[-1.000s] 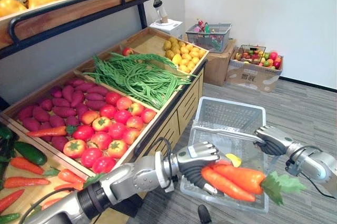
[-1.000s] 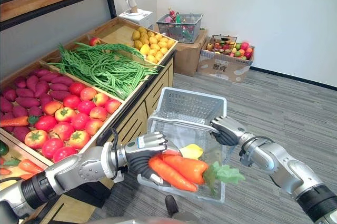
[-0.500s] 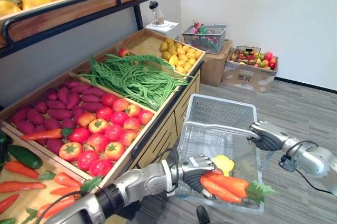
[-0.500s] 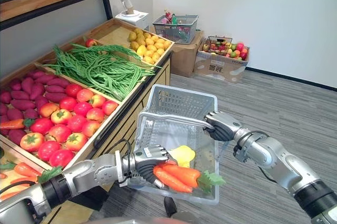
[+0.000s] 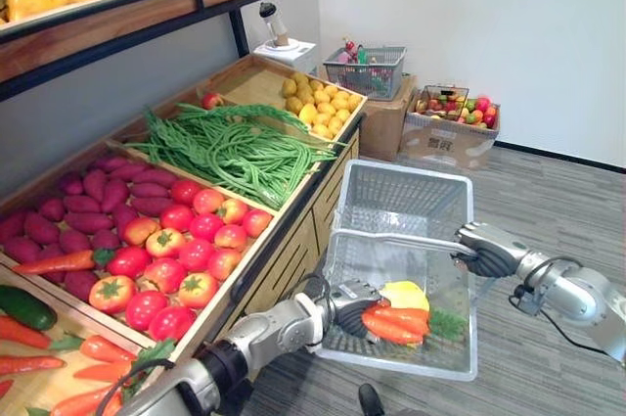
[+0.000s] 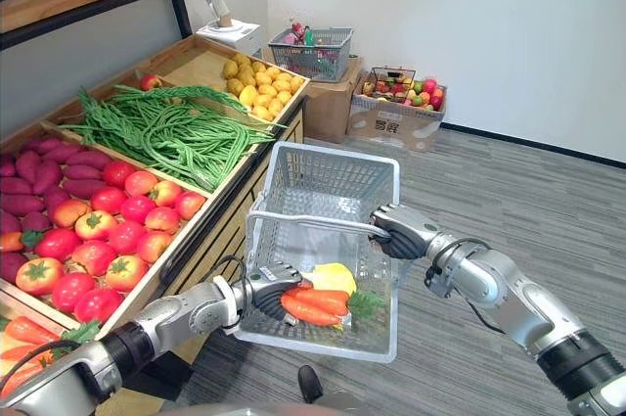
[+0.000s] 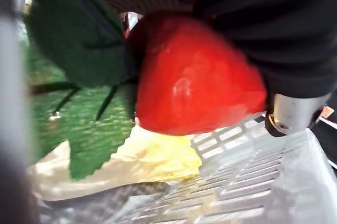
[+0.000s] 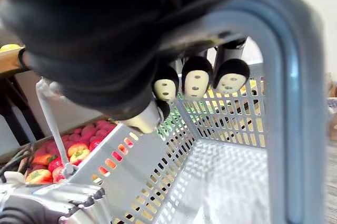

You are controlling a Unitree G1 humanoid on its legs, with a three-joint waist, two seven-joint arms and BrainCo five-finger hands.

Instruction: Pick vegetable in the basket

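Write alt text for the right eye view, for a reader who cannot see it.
The robot's left hand holds orange carrots with green tops inside a grey plastic mesh basket, beside a pale yellow item. Its right hand grips the basket's grey handle beside a wooden produce stand.

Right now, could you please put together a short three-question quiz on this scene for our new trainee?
1. True or false: the left hand holds the carrots inside the basket.
2. The right hand grips the basket's: A handle, B far wall, C nothing.
3. Fill in: the item lying beside the carrots is ___ in colour.
Key: 1 true; 2 A; 3 yellow.
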